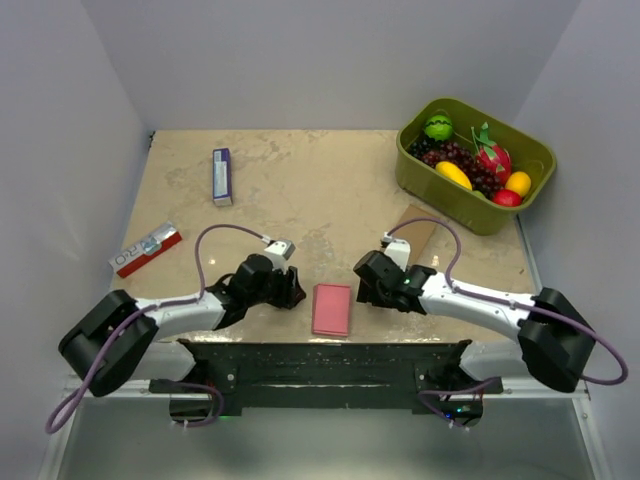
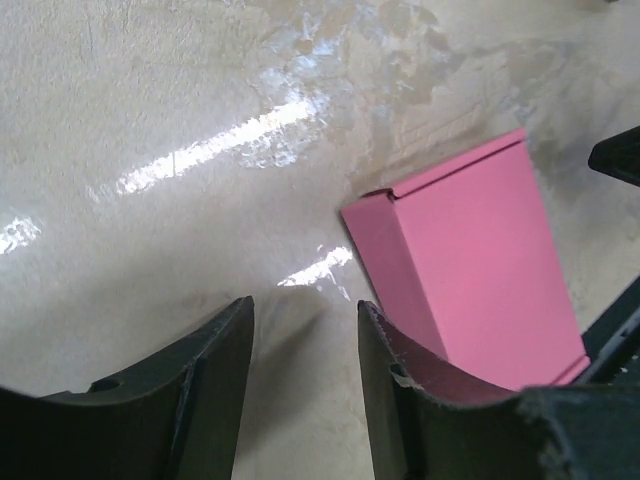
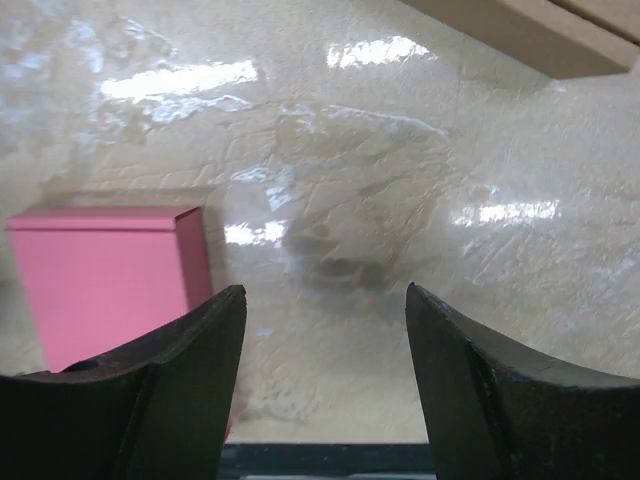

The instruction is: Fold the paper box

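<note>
Your left gripper (image 2: 305, 312) and right gripper (image 3: 325, 297) stand partly open, empty, flanking the paper box (image 1: 332, 309) at lower centre.

The only lettering that can be partly read is on the red-and-white packet (image 1: 146, 249) at the left of the table (image 1: 330, 190). Large letters run along its white part, and "RO" can be made out; the rest is too small to tell. The blue-and-white carton (image 1: 222, 177) farther back carries print along its white face, too small to read.
</note>
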